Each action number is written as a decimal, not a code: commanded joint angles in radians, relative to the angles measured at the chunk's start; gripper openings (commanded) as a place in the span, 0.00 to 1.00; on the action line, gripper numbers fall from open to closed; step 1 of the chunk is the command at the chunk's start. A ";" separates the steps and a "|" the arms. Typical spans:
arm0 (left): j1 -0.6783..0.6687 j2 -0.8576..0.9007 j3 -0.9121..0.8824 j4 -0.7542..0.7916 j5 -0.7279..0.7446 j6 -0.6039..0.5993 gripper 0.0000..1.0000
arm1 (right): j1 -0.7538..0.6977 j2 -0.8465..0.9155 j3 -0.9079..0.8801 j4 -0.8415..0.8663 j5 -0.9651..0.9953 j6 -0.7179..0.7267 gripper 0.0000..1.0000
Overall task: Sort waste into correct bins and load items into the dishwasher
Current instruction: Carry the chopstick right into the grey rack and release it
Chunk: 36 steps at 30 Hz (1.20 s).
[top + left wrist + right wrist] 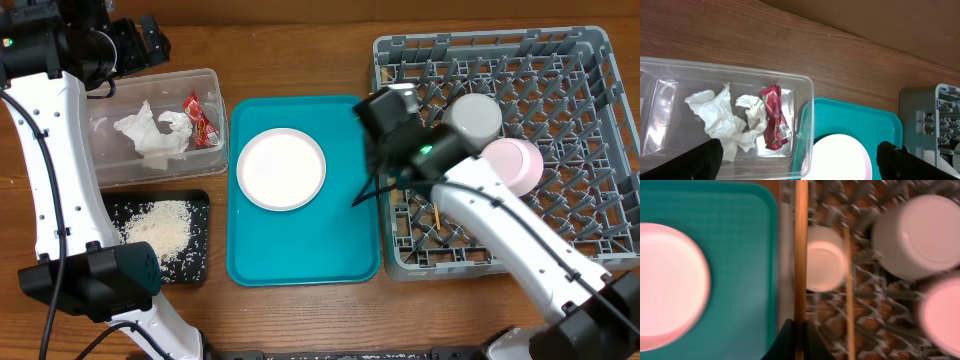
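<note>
Pinching thin wooden chopstick (800,255) in right claw (799,332).

We find the right wrist view smeared by blur: the chopstick (800,255) in the right end effector (800,330) runs off the top edge, the plate (665,285) is cut at the left, the pink bowl (945,315) at the right. From overhead the right arm (500,210) hides the white cup (822,257). The left wrist view's bottom edge clips the plate and the fingers (702,160) of the left end effector (799,162).
</note>
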 commanded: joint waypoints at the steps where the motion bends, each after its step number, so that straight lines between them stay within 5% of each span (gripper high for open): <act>1: -0.004 -0.006 0.009 0.001 -0.005 -0.009 1.00 | -0.097 -0.002 -0.001 -0.036 -0.063 -0.161 0.04; 12: -0.004 -0.006 0.009 0.001 -0.005 -0.009 1.00 | -0.278 0.013 -0.084 -0.024 -0.212 -0.267 0.04; 27: -0.004 -0.006 0.009 0.001 -0.005 -0.009 1.00 | -0.300 0.013 -0.106 -0.005 -0.216 -0.267 0.04; 28: -0.004 -0.006 0.009 0.001 -0.005 -0.009 1.00 | -0.300 0.013 -0.106 -0.005 -0.216 -0.267 0.05; 31: -0.004 -0.006 0.009 0.001 -0.005 -0.009 1.00 | -0.300 0.013 -0.106 -0.006 -0.216 -0.267 0.38; 36: -0.004 -0.006 0.009 0.001 -0.005 -0.009 1.00 | -0.300 0.013 -0.106 -0.005 -0.216 -0.262 0.42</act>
